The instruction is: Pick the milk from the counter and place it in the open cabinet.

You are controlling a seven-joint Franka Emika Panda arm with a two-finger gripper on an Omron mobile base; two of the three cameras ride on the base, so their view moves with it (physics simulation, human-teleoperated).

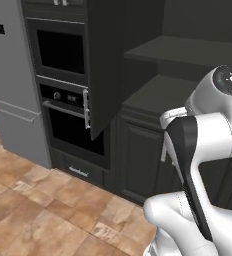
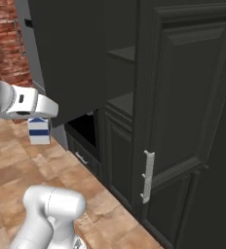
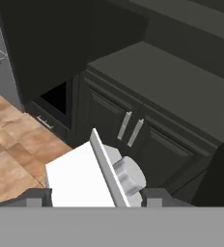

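**A:** State of the pincer (image 3: 94,198)?

**B:** Closed on the milk (image 3: 77,181). Gripped from both sides, a dark fingertip (image 3: 34,198) against each flank of the carton, as seen in the hand view.

**A:** And from the right base view?

**B:** Same grip. Milk (image 2: 39,130) hanging upright just under the pincer (image 2: 38,119), white with blue bands, well above the tiled floor (image 2: 17,165).

**A:** Top of the carton?

**B:** Ridged along the middle, with a round grey cap (image 3: 129,176) on the slope to the right of the ridge, between the two fingertips.

**A:** Ahead of the pincer?

**B:** Cabinet (image 3: 147,29), dark charcoal. Flat shelf (image 3: 172,82) ahead of and lower than the pincer, well apart from the milk. Second shelf above and behind it. Under the lower shelf, two panelled doors (image 3: 104,116), both shut, with silver handles (image 3: 125,126) side by side at the seam.

**A:** Upper door?

**B:** Swung wide open (image 1: 105,65), edge-on in the left base view, silver handle upright low on its free edge. In the right base view, a dark slab just beyond the pincer and above the milk.

**A:** Further off?

**B:** Left of the pincer's line, past the open door, a black oven column (image 1: 63,52) with two glass fronts, then a grey fridge (image 1: 13,85). Brick wall (image 2: 8,44) far behind the pincer in the right base view. Another tall panelled door (image 2: 193,97) far right of the pincer there, near the camera, with a silver handle low on its edge.
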